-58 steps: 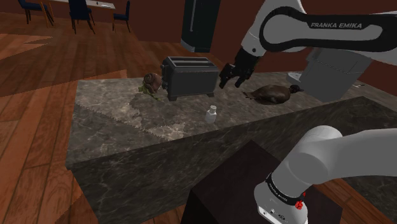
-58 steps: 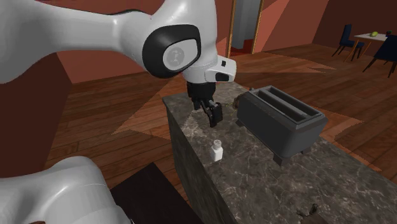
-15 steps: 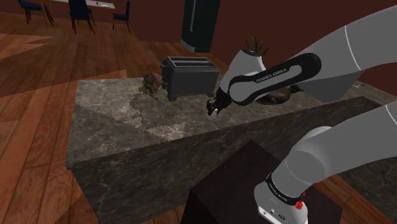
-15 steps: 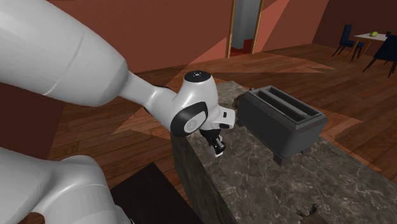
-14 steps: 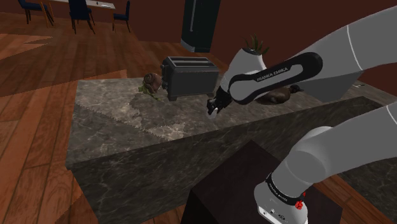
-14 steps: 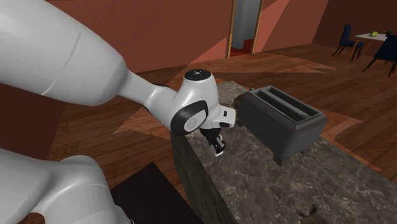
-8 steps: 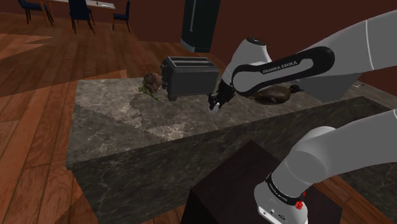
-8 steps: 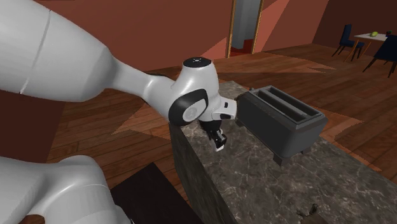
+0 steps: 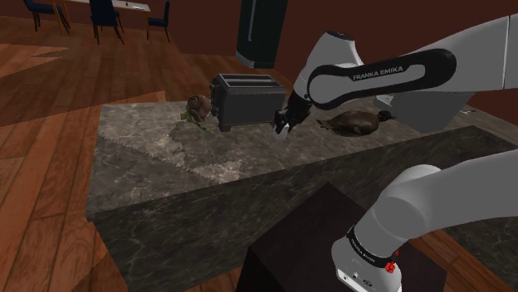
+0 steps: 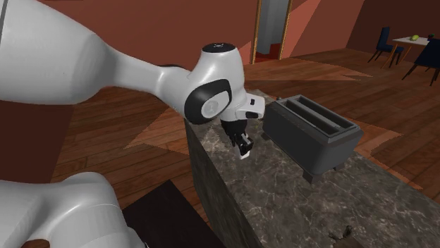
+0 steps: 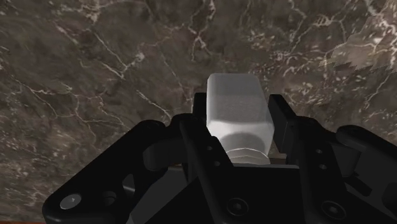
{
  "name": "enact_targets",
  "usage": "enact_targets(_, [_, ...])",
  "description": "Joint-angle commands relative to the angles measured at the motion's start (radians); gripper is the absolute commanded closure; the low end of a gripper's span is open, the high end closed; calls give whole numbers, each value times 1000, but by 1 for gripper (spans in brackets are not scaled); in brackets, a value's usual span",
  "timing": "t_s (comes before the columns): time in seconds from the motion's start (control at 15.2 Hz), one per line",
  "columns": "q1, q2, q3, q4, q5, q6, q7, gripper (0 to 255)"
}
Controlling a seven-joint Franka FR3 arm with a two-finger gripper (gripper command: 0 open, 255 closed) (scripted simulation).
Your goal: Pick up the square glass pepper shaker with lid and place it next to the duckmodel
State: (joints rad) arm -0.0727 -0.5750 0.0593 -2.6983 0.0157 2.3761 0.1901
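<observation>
Marble counter (image 9: 158, 178): its near half and the shoulder view's left side lie bare, open to passage. Along the far edge stand a brown-and-green object (image 9: 196, 109), a dark toaster (image 9: 246, 99) and the brown duck model (image 9: 353, 122). The bare gap between toaster and duck holds the gripper (image 9: 285, 126), clasping the white shaker (image 11: 236, 114), near the toaster.

This is a home, in the part where people cook and eat. A dark grey toaster (image 9: 247, 101) stands on a stone tabletop (image 9: 158, 166) with white veins. The floor (image 9: 50, 116) is brown wood boards. Far off, blue chairs (image 9: 104, 15) stand at a dining table (image 10: 416, 40), and a doorway (image 10: 271, 28) opens in a red-brown wall (image 10: 324, 28)
</observation>
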Motion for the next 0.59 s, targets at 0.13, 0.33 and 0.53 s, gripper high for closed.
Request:
enact_targets(0.13, [1,-27,-1,36,0,-64,-1,255])
enact_targets(0.33, [1,-42,-3,67,0,-110,-2,255])
enact_targets(0.53, [1,-54,-4,100,0,-155,-2,255])
